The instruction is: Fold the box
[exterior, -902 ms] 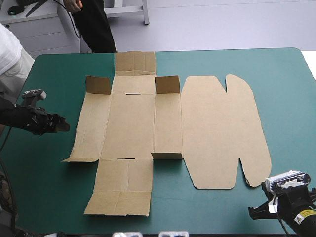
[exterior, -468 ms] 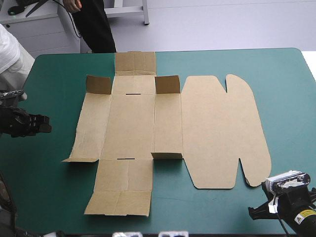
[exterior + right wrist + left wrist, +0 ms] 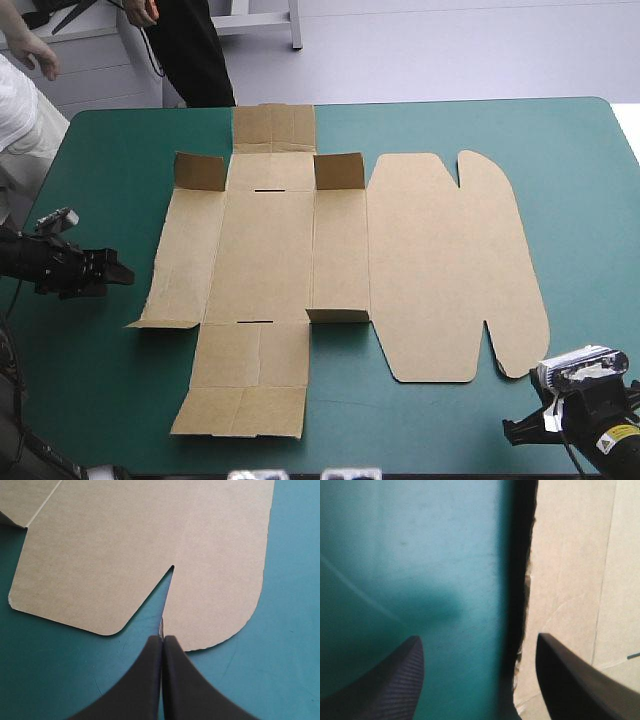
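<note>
Lying flat, the brown box (image 3: 430, 260) spreads across the middle of your teal-green desk (image 3: 585, 200), two small far flaps (image 3: 200, 172) standing up. Your left gripper (image 3: 122, 273) sits just off its left edge, jaws spread; your right gripper (image 3: 163, 639) points at its near right corner, jaws pressed together.

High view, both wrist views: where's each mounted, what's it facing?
High view: above and behind the robot, looking forward and down at the box on the teal-green cover; left arm and right arm at the sides.
Left wrist view: above the open left gripper, facing the box's left edge.
Right wrist view: above the shut right gripper, facing a notch in the box's near edge.
Shared: the box, in all three.
</note>
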`<state>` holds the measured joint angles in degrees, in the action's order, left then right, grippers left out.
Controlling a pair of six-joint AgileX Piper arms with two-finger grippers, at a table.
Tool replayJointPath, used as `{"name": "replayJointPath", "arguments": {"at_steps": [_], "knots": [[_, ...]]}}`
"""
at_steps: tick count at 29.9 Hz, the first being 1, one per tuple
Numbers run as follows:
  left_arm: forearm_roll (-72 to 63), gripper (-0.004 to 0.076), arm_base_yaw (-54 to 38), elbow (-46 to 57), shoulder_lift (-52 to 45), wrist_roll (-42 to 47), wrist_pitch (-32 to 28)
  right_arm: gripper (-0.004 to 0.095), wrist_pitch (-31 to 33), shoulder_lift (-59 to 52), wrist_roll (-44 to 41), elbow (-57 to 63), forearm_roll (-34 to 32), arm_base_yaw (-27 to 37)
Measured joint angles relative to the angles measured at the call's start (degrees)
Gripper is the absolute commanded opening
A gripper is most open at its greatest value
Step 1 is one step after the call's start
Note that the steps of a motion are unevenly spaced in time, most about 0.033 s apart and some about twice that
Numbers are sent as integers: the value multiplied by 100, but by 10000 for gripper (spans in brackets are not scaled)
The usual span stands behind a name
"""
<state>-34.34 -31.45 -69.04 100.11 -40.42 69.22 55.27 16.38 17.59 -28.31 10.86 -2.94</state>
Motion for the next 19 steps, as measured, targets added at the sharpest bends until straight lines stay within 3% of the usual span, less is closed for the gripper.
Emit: {"name": "replayJointPath", "arguments": {"at_steps": [19], "knots": [[-1007,462,1075,363,457,-483,16,-14,0,0,0,0,18,0]]}}
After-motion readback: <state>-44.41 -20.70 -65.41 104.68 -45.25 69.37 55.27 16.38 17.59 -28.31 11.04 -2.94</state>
